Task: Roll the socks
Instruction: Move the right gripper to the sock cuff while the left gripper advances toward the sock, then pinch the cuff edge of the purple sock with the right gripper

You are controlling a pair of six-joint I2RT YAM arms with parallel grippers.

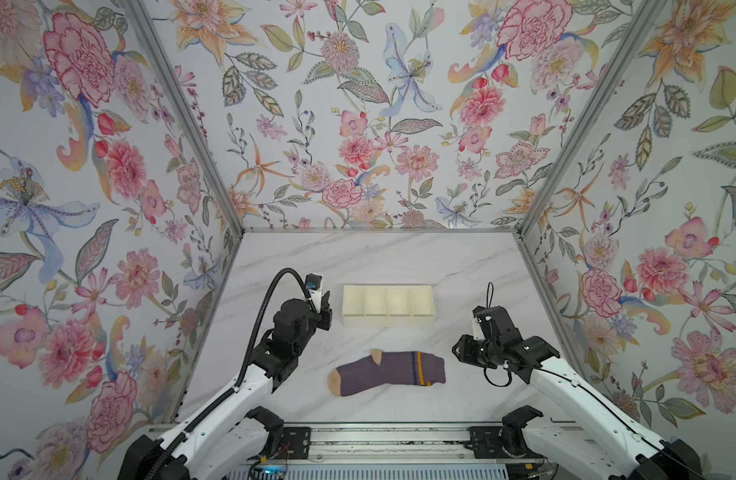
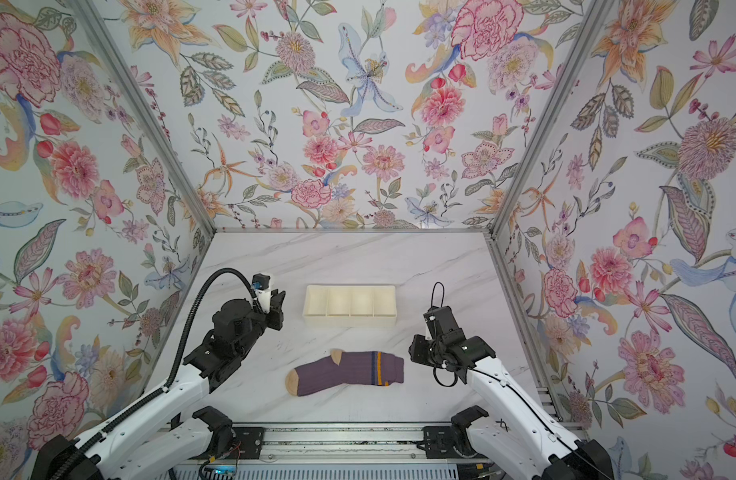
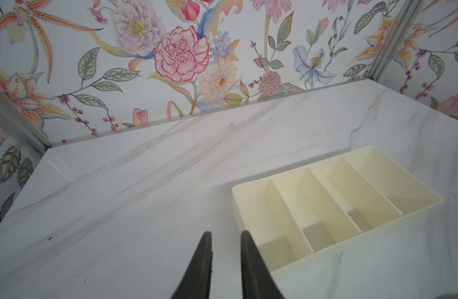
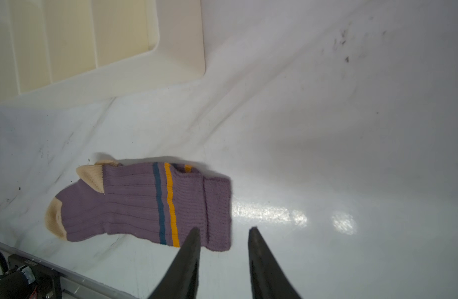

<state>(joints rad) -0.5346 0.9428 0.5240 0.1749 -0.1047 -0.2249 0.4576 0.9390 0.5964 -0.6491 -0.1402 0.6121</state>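
The socks (image 1: pixel 387 372) lie flat on the table (image 1: pixel 399 257), in front of the tray (image 1: pixel 387 321) and apart from it. Their long axis runs parallel to the tray's long side, toe toward its left end and cuff toward its right. They are ribbed purple knit with tan toe and heel and navy and orange stripes near the cuff, one sock on the other. The tray is cream plastic with four compartments, on glossy white marble. The left gripper (image 3: pixel 225 233) hangs off the tray's left end, jaws slightly apart, holding nothing. The right gripper (image 4: pixel 224 228) sits just past the cuff, jaws apart, holding nothing.
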